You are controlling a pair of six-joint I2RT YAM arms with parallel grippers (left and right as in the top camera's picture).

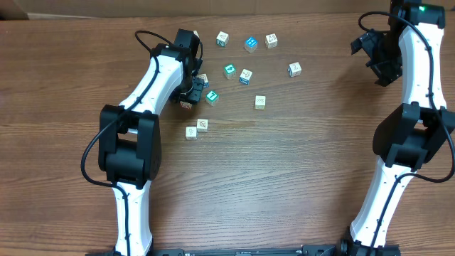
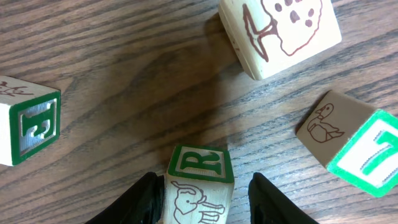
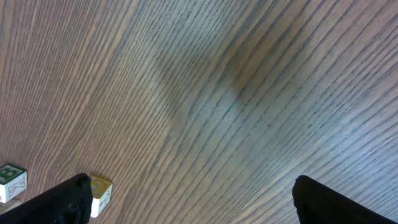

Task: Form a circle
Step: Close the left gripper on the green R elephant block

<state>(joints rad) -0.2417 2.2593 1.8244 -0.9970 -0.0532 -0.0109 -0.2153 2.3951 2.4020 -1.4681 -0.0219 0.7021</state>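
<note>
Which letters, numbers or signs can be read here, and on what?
"R": top face of the block between the left jaws.
Green letter on the left-edge block: not surely readable.
Green face of the right-edge block: cut off, unreadable.
Overhead cubes: too small.

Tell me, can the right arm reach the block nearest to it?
Probably yes. The right gripper is open, holding nothing, and only bare table lies between it and that block.
</note>
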